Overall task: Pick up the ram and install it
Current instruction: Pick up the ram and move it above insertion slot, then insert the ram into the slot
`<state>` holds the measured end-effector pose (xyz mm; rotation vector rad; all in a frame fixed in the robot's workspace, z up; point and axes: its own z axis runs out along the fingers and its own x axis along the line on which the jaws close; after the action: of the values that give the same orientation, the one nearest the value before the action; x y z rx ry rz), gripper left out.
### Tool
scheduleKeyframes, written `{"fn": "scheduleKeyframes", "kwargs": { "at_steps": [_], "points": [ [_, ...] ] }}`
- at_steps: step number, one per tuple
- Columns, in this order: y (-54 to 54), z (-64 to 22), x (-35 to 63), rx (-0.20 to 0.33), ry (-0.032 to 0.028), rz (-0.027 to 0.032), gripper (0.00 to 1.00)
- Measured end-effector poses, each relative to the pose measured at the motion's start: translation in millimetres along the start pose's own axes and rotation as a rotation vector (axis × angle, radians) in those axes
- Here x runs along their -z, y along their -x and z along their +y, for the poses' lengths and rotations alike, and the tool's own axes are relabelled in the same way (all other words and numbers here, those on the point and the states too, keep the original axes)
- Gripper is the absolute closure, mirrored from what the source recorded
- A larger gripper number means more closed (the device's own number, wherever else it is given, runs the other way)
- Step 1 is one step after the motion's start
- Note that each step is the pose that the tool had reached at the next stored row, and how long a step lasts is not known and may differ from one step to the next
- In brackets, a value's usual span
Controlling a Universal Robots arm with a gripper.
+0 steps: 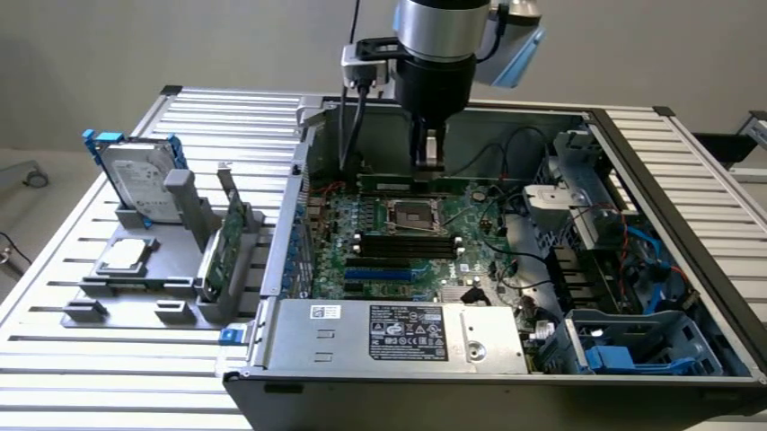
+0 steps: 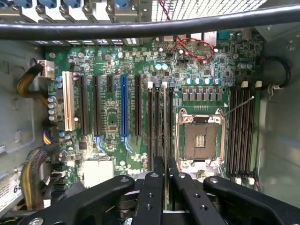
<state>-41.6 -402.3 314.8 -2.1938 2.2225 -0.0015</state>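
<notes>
The ram (image 1: 396,183) is a thin green stick hanging level under my gripper (image 1: 429,164), inside the open computer case. The gripper is shut on the stick's middle, and its fingers (image 2: 158,178) stand close together. The stick's lower edge is above the black memory slots (image 2: 152,122) on the near side of the CPU socket (image 1: 419,214). In the wrist view the ram (image 2: 165,117) appears edge-on as a dark line in front of the fingertips, in line with those slots. It is not seated in a slot.
More black memory slots (image 1: 408,244) lie on the far side of the socket. Cables (image 1: 515,148) and drive cages (image 1: 599,233) fill the case's right part. At the exterior view's left, a grey holder (image 1: 132,287) carries a hard drive (image 1: 135,175), a processor chip (image 1: 126,256) and an expansion card (image 1: 230,238).
</notes>
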Motion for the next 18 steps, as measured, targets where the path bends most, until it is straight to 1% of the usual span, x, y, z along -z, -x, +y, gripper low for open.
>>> {"fn": "scheduleKeyframes", "kwargs": {
  "at_steps": [1,2,3,18],
  "points": [
    [1.1,-0.4,-0.8,0.0,0.0004,-0.0002,0.86],
    [1.1,-0.8,-0.8,0.0,0.0034,-0.0003,0.86],
    [1.0,-0.8,-0.8,0.0,0.0039,-0.0002,0.86],
    [1.1,-0.8,-0.8,0.0,0.004,0.0002,0.86]
  ]
}}
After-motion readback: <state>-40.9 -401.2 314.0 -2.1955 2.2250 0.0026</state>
